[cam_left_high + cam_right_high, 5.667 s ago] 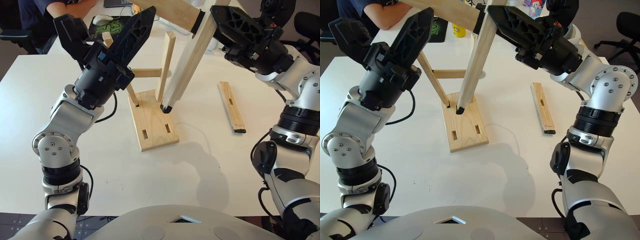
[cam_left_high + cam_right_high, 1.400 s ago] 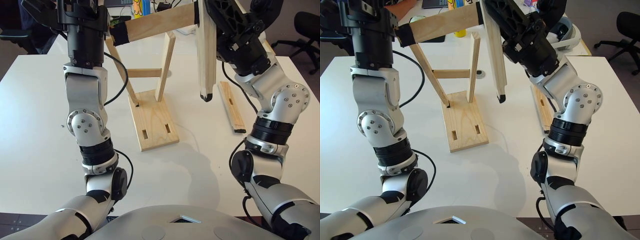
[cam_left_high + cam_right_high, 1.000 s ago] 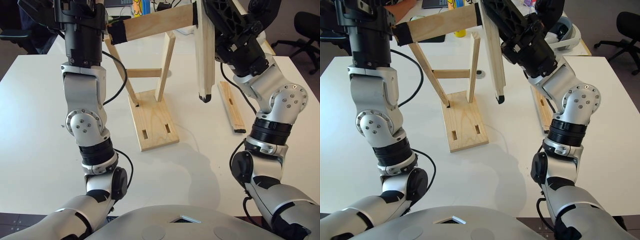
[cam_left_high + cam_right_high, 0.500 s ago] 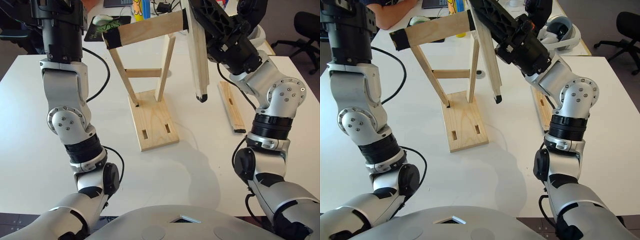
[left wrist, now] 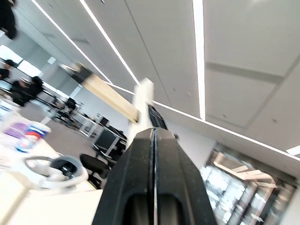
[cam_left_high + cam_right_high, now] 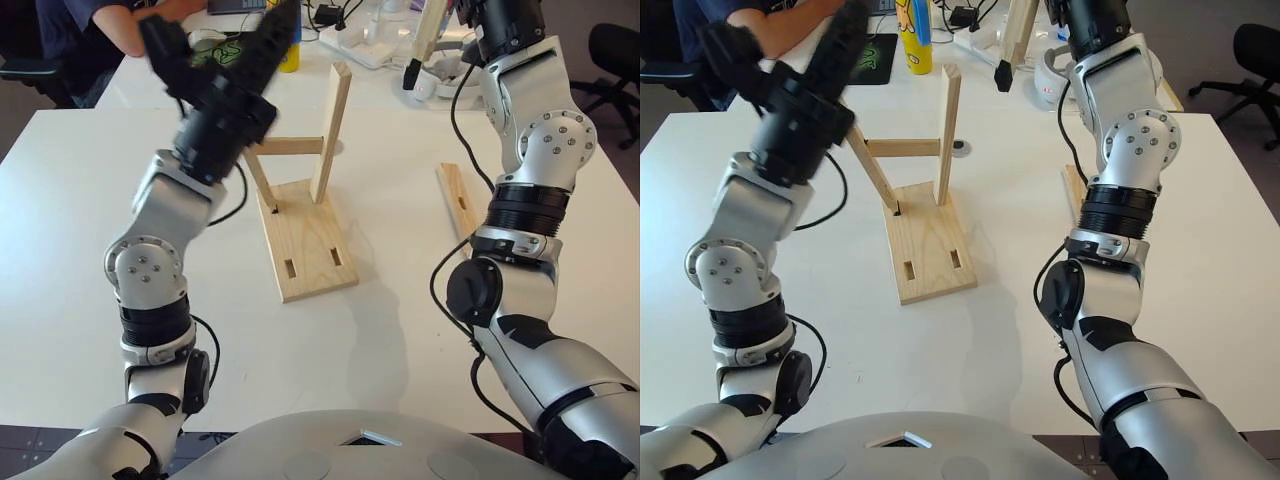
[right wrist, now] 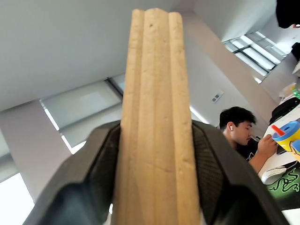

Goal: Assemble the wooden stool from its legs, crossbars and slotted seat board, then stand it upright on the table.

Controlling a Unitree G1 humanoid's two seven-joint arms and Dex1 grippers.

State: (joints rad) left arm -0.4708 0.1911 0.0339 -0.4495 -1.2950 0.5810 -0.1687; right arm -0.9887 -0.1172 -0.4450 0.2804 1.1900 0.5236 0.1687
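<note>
The slotted seat board (image 6: 305, 240) lies flat on the white table. Two legs (image 6: 333, 130) stand in its far slots, joined by a crossbar (image 6: 290, 146). My left gripper (image 5: 153, 136) is shut with nothing in it; it hangs raised above and left of those legs (image 6: 262, 50). My right gripper (image 7: 157, 140) is shut on a wooden leg (image 7: 157, 93), held high over the table's far edge. The black-capped end of this leg (image 6: 410, 70) points down. A loose slotted leg (image 6: 458, 195) lies on the table to the right, partly hidden by my right arm.
A second table behind carries a yellow bottle (image 6: 912, 35), a white headset (image 6: 1045, 80), a green mat (image 6: 225, 45) and cables. A person sits at its far left. Bare table lies in front of the seat board and to its left.
My left gripper closed with nothing in it and shifted a little sideways. My right arm lifted the leg piece up and back, away from the seat board.
</note>
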